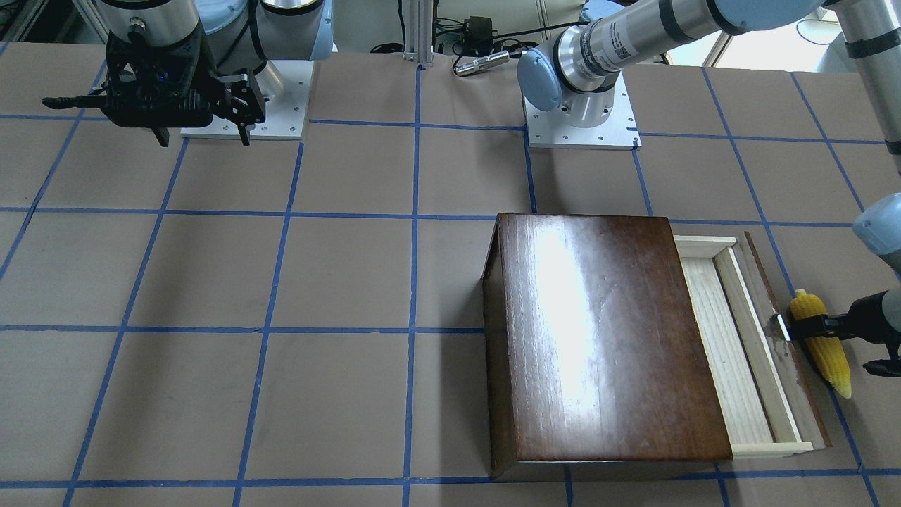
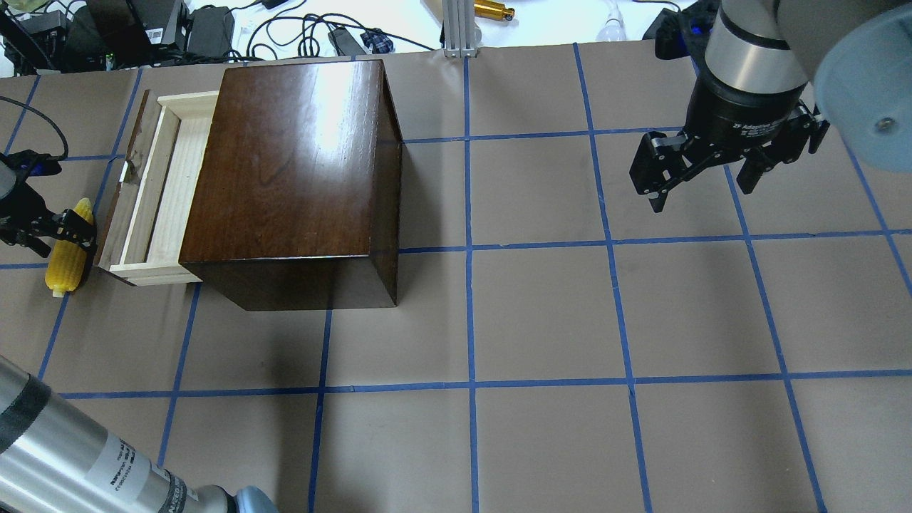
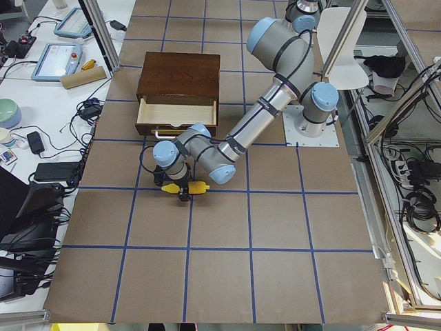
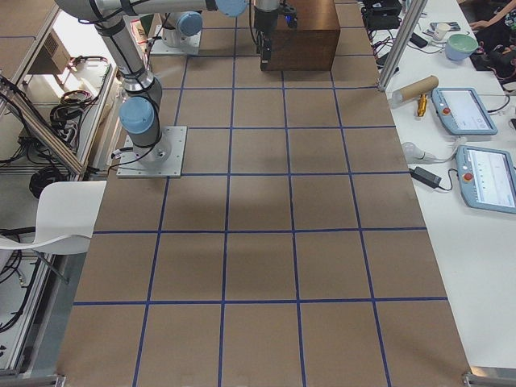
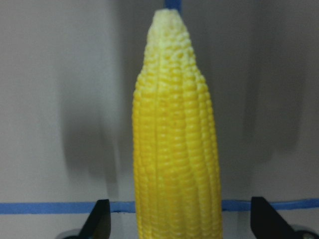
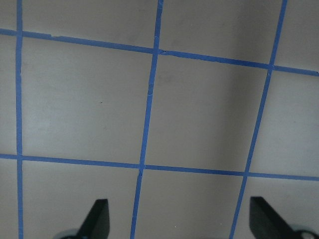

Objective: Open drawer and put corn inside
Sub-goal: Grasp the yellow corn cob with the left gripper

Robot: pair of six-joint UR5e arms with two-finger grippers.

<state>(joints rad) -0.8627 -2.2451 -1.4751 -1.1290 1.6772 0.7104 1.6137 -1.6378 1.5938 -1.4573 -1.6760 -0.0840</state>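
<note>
Corn (image 2: 64, 267) lies on table (image 2: 541, 313), at nine o'clock of pulled-out drawer (image 2: 167, 192) in overhead view. Left gripper (image 5: 180, 221): fingers wide, straddling it without contact, seemingly poised to grasp. Right gripper (image 2: 702, 192): spread, empty, parked clear.

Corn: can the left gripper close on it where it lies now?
Probably yes. The left gripper is open, with its fingers on either side of the corn, and nothing shows between them. The open drawer sits close beside it but not in the way.
</note>
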